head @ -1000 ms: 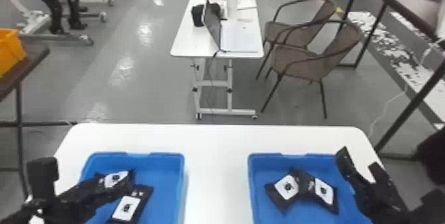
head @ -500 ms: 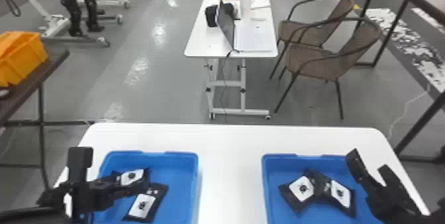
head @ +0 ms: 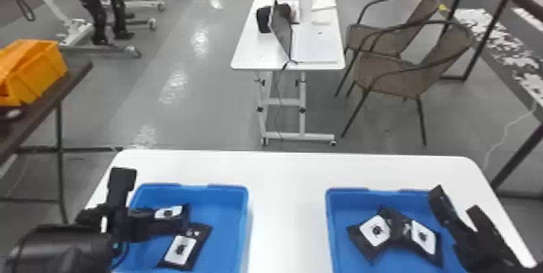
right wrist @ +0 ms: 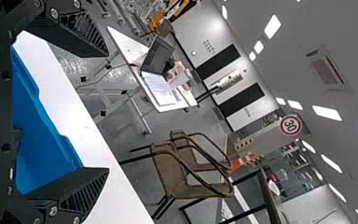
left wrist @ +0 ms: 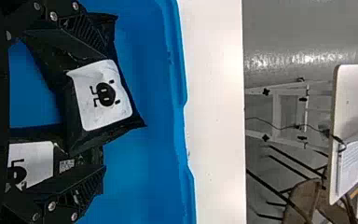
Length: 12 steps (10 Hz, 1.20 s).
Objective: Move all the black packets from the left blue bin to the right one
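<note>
Left black claw [head: 143, 205] low at the left blue plastic bin [head: 245, 215], its two flat fingers apart, clamped on nothing. Flat black packet with white label [head: 167, 213] between them; a second black, white-labelled packet [head: 179, 250] overlaps it, nearer my body, partly beneath that claw's right-hand finger. Can't tell whether either finger touches.

Right black claw [head: 456, 201]: fingers also apart, empty, above the right side of the right blue plastic bin [head: 329, 215]. Two more black, white-labelled packets, one nearer the bin's left wall [head: 375, 229], the other [head: 423, 236] against it, both to that claw's left.

White, round-cornered surface [head: 291, 179] beneath both bins. Ahead of my claws, a white wheeled table [head: 250, 54] with an open laptop [head: 283, 30].
</note>
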Motion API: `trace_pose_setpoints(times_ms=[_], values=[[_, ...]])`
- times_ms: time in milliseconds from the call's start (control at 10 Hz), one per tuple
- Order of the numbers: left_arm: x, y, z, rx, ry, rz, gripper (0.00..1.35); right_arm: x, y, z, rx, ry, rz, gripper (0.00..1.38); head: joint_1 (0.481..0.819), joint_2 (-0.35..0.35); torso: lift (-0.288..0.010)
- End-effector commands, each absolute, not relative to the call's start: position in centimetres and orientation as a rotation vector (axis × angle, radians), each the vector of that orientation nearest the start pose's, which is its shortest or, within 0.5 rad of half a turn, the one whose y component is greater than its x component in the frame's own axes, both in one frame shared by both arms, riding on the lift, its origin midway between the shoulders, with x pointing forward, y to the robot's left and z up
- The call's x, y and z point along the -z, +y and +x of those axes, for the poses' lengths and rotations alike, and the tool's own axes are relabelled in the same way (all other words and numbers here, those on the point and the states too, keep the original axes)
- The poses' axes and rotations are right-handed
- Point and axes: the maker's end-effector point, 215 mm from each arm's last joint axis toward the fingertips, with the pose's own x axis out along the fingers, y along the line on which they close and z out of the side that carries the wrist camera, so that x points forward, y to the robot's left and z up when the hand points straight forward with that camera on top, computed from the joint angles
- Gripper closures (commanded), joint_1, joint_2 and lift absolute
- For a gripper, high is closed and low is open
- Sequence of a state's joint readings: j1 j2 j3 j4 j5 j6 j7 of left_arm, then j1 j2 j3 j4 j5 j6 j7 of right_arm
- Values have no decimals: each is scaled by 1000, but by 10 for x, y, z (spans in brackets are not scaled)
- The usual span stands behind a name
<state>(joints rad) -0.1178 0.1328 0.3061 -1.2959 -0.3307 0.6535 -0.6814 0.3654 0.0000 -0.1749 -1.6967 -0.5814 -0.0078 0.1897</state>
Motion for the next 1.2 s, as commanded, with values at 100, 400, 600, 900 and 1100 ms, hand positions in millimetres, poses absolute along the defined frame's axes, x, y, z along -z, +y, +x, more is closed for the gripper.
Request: trace_pose_setpoints(times_ms=[100,400,600,900,1100], values=[[602,357,496,242,944,28,193,444,-298,460,51,126,563,148,695,75,0],[602,363,501,234,949,56,903,446,-297,459,51,127,580,150,695,75,0],[590,354,510,266,889,47,950,449,-296,458,49,131,589,150,695,74,0],[592,343,497,324,904,17,1096,449,-293,460,39,129,602,150,695,61,0],[583,336,491,333,870,20,1133,452,-291,459,38,132,614,150,695,57,0]])
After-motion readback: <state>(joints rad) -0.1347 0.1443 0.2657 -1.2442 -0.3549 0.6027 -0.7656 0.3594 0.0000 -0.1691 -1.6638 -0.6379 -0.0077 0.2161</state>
